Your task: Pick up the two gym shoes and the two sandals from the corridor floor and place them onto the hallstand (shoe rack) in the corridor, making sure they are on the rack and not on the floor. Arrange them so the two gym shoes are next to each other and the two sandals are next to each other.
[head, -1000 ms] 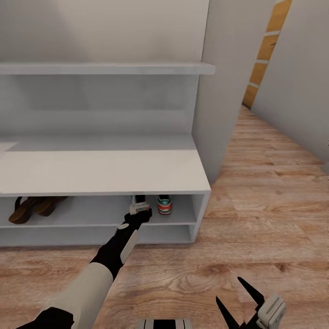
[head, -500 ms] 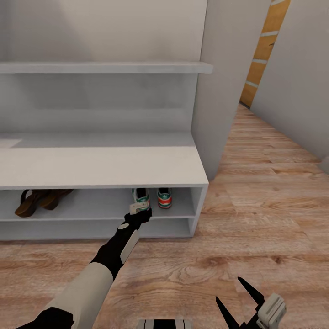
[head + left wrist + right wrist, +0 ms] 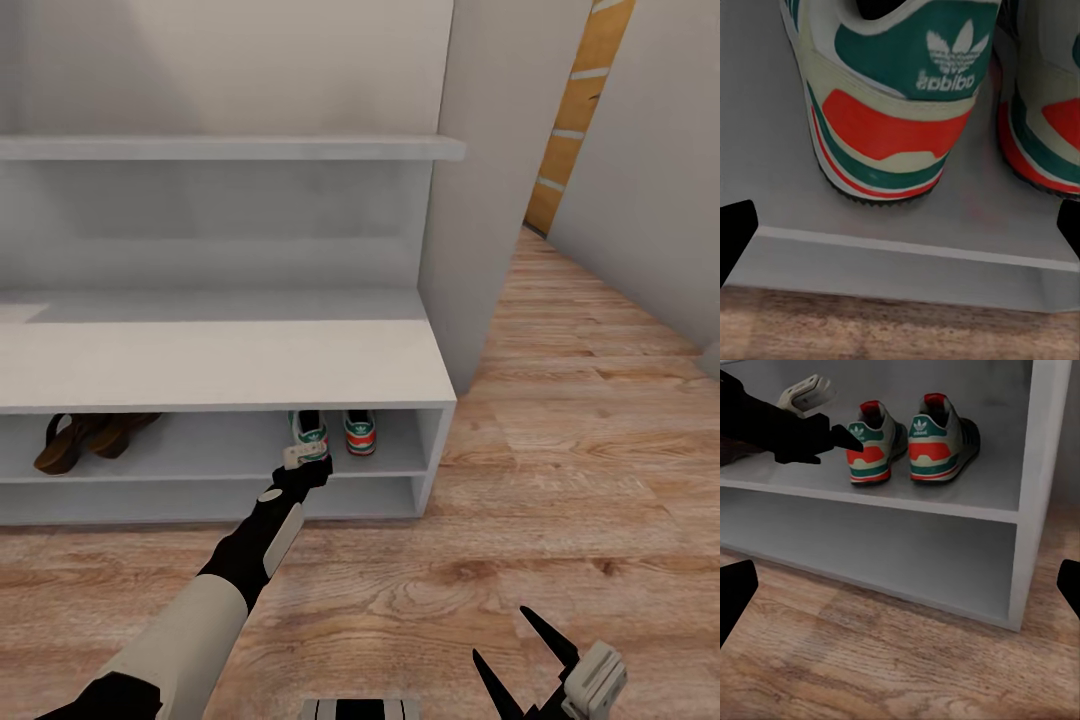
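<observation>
the hallstand (image 3: pixel 230 375) stands against the wall, its thick flat top overhanging two shallow tiers. both gym shoes (image 3: pixel 907 439) sit side by side on the upper tier near the right side panel, heels at the front edge, clear of the corridor floor (image 3: pixel 560 450). the two sandals (image 3: pixel 85 440) lie together at the far left of the same tier, with bare shelf between the pairs. the left gripper (image 3: pixel 310 468) hovers just outside the tier's front lip, behind the left shoe's heel, fingers spread and holding nothing. the right gripper (image 3: pixel 520 655) hangs low over open floor, well apart from the rack, fingers spread. the floor in front of and to the right of the rack lies open
</observation>
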